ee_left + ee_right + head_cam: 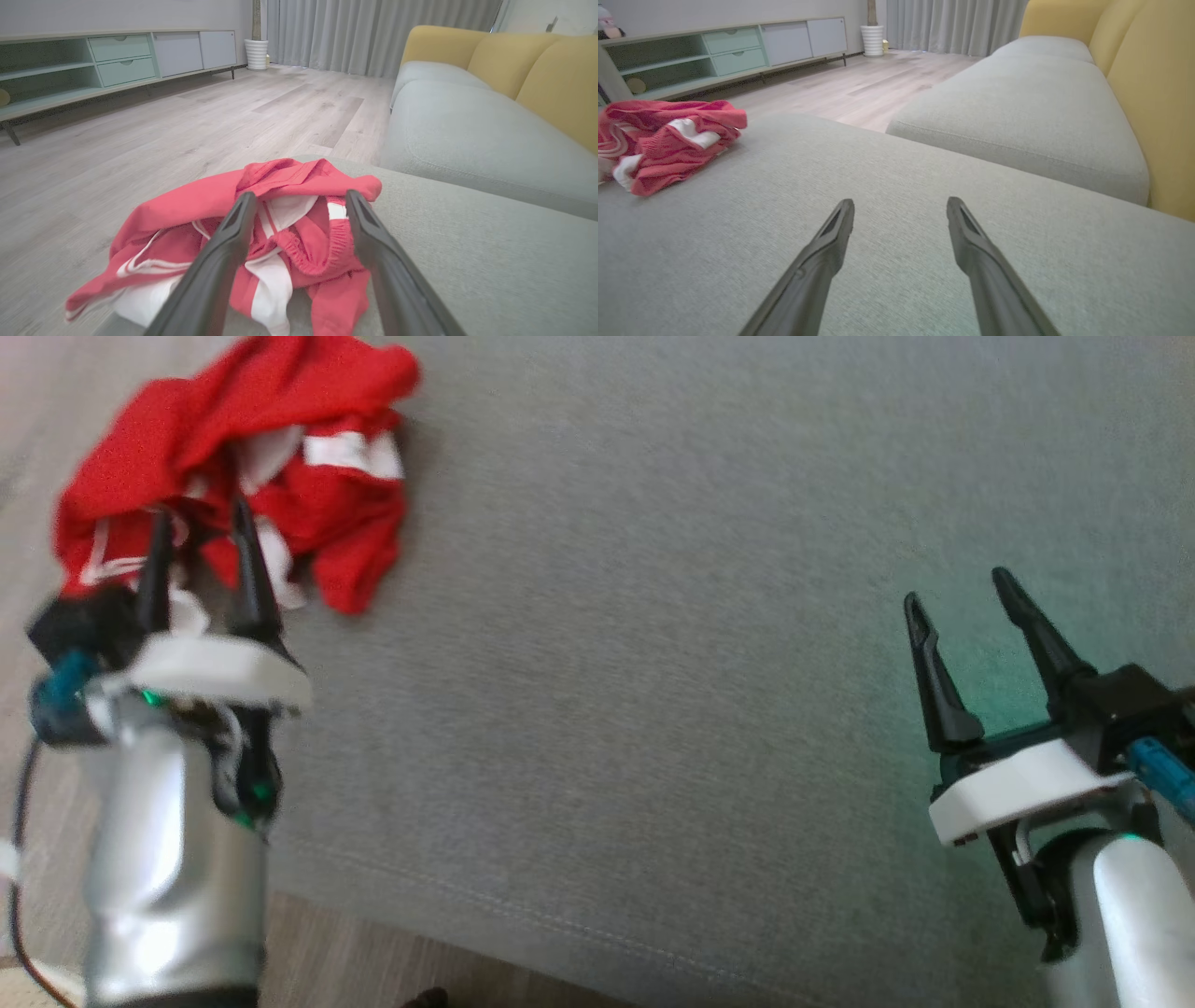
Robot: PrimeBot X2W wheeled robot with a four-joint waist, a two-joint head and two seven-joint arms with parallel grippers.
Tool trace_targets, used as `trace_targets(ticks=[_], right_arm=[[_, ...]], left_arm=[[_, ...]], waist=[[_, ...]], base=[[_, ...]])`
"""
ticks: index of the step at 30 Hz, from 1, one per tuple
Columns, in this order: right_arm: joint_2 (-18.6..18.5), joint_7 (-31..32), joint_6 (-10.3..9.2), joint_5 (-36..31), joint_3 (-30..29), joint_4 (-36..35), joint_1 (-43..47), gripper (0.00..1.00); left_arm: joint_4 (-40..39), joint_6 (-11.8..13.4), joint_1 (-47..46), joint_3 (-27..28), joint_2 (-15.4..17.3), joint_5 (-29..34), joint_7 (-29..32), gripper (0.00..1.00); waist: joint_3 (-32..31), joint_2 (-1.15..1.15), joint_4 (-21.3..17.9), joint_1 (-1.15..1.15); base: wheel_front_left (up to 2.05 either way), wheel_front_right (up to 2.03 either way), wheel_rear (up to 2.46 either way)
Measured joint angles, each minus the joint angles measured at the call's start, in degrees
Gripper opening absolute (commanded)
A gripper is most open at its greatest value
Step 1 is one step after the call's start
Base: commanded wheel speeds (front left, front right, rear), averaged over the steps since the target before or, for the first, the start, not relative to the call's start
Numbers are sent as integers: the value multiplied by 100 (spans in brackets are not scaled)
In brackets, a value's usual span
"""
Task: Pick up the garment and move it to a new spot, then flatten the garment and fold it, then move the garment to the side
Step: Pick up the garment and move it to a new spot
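A crumpled red garment [271,457] with white stripes lies bunched at the far left of the grey cushion [653,663], close to its left edge. My left gripper [201,513] is open, its two dark fingertips reaching over the near side of the heap. In the left wrist view the fingers straddle the garment [280,224] with its elastic waistband between them, nothing pinched. My right gripper [962,588] hovers open over bare cushion at the right, well away from the cloth. The right wrist view has the garment [663,140] at its far left and that gripper [900,207] open.
The wooden floor [140,130] drops off just left of the garment. A second grey seat [1017,107] and yellow backrests [1153,84] lie beyond the cushion. A low cabinet [93,60] lines the far wall, with a white pot [256,53] by the curtains.
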Motion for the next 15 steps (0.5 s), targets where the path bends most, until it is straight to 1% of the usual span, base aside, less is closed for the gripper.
trace_targets(ticks=[3,6,12,15], right_arm=[[-22,24,0,1,2,-53,-68,100],[-38,23,0,10,8,-77,-121,100],[-65,24,0,10,9,-92,-298,100],[-90,51,0,14,27,-100,-311,100]], left_arm=[[644,-45,-518,127,179,81,0,100],[1312,-38,-914,191,443,165,0,100],[2290,109,-1602,285,915,408,0,100],[2764,113,-1970,247,1100,516,0,100]], waist=[[244,0,-192,0],[443,0,-369,0],[770,0,-584,0],[906,0,-629,0]], base=[[0,0,0],[0,0,0],[0,0,0],[0,0,0]])
